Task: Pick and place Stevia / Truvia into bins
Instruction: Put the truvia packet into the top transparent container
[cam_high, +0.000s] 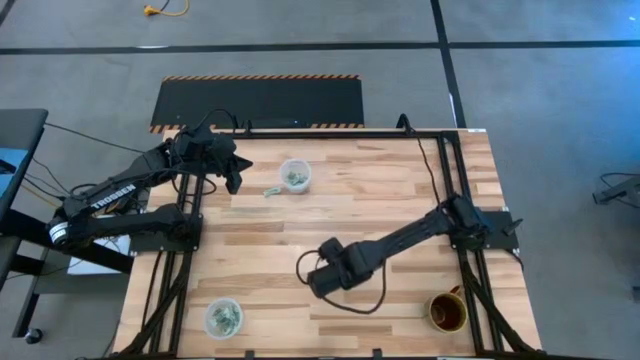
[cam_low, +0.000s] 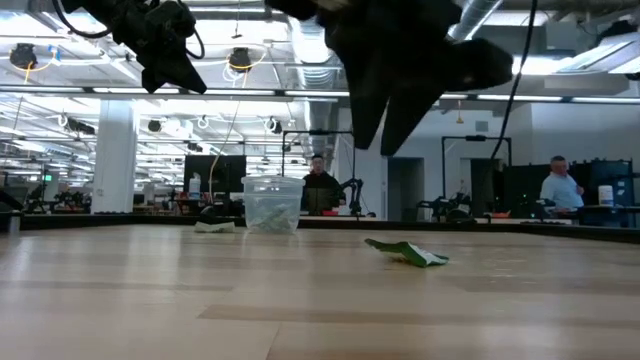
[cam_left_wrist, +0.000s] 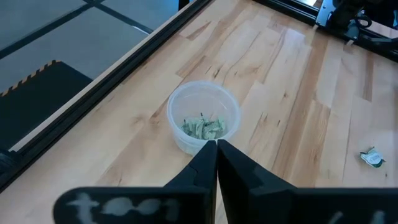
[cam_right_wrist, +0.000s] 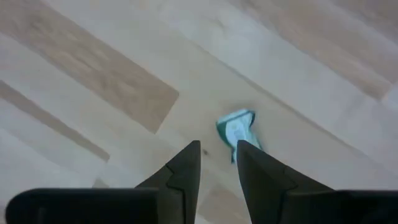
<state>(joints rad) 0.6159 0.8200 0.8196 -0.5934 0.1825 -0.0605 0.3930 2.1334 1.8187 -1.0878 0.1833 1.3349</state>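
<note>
**Thin paper, low grip**

Under our right gripper (cam_right_wrist: 217, 154), mid-table, lies a crumpled green-and-white packet (cam_right_wrist: 237, 132); the fingers stand slightly parted, holding nothing. We judge it nearly weightless, soft and flat — it will likely slide or fold, so we would pinch a raised, creased edge, not the flat face. Our left gripper (cam_left_wrist: 216, 147) hovers clenched and empty by the far bin (cam_high: 295, 176), which holds packets — another packet (cam_high: 270, 191) lies just beside it. A second bin (cam_high: 223, 318) stands near the front edge.
</note>
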